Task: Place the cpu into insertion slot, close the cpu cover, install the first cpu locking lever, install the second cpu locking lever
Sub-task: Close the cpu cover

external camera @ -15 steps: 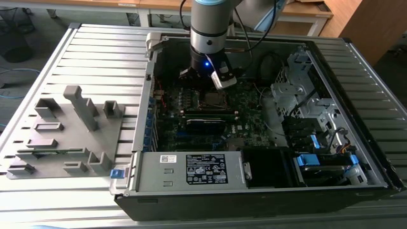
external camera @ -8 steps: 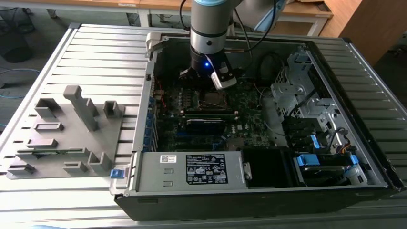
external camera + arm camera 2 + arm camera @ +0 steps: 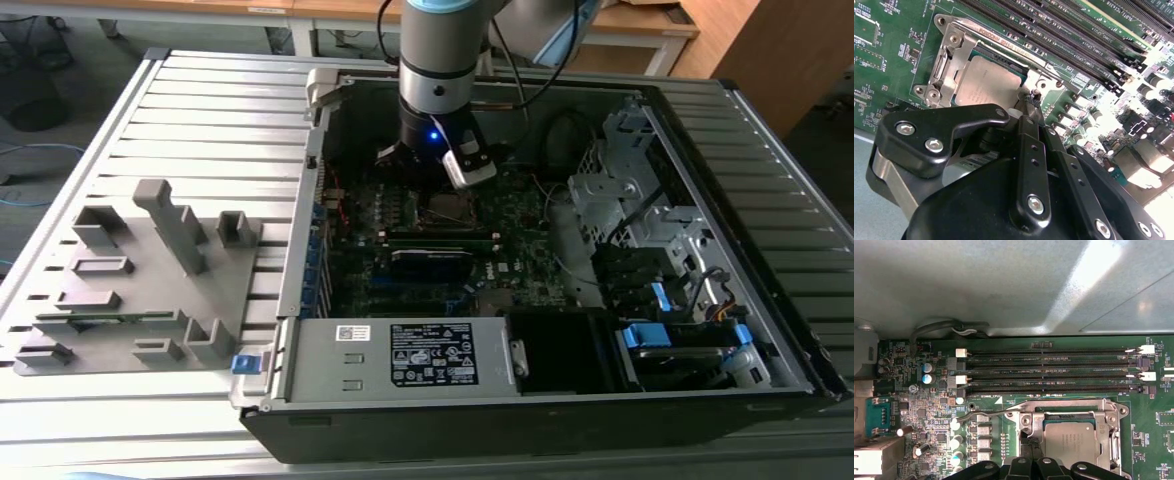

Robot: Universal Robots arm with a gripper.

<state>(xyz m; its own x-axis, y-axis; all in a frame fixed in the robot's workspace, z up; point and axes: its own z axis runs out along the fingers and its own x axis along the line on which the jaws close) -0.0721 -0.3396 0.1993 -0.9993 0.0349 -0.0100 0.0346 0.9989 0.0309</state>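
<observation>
Gripper (image 3: 1030, 98) is pinched closed and empty, tips at the socket's corner. The cpu (image 3: 988, 85) lies in the insertion slot (image 3: 996, 54) with the cpu cover (image 3: 943, 70) down: lever stage, I judge. The locking lever (image 3: 985, 413) looks unlatched. Memory slots (image 3: 1054, 371) crowd the near side, so any sweep must stay short.

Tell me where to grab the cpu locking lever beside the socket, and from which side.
Grip the locking lever at its bent free end, which juts out past the cpu cover. Come from above, pinching across the thin rod; the rest seems to hug the cover's edge, leaving little room.
</observation>
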